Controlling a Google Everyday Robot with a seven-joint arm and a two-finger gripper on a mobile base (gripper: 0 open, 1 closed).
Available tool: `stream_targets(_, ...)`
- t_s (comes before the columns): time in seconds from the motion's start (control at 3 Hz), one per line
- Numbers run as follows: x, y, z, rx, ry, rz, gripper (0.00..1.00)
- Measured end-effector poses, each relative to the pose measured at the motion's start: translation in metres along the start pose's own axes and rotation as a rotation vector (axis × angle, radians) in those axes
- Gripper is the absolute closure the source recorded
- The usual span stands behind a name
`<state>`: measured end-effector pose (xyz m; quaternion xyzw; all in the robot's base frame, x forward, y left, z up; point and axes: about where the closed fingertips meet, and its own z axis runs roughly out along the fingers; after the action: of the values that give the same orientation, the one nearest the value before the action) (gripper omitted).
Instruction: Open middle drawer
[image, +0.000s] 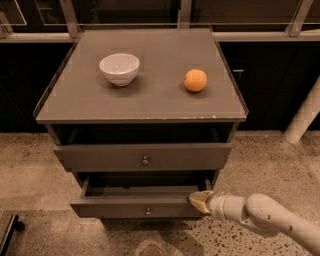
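The middle drawer (125, 206) is the lower of the two grey-brown fronts in view. It has a small round metal knob (147, 211) and stands pulled out, its dark inside showing behind the front. My gripper (200, 202), tan-tipped on a white arm (260, 215), is at the right end of that drawer's front, against its top edge. The drawer above (142, 157) is out a little too, with its own knob (145, 160). The bottom drawer is hidden beneath.
On the cabinet top (150, 100) stand a white bowl (119, 68) and an orange (195, 80). A white post (302, 117) leans at the right. Dark cabinets run behind. The floor (35, 175) is speckled stone.
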<state>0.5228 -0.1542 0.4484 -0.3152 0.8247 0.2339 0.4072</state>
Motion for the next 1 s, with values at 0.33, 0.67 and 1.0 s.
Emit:
stream_targets(0.33, 0.002, 0.025, 0.0, -0.093, 0.011, -0.001, 1.0)
stream_targets(0.67, 0.002, 0.025, 0.0, -0.093, 0.011, -0.001, 1.0)
stream_targets(1.0, -0.012, 0.014, -0.016, -0.041, -0.028, 0.006, 1.0)
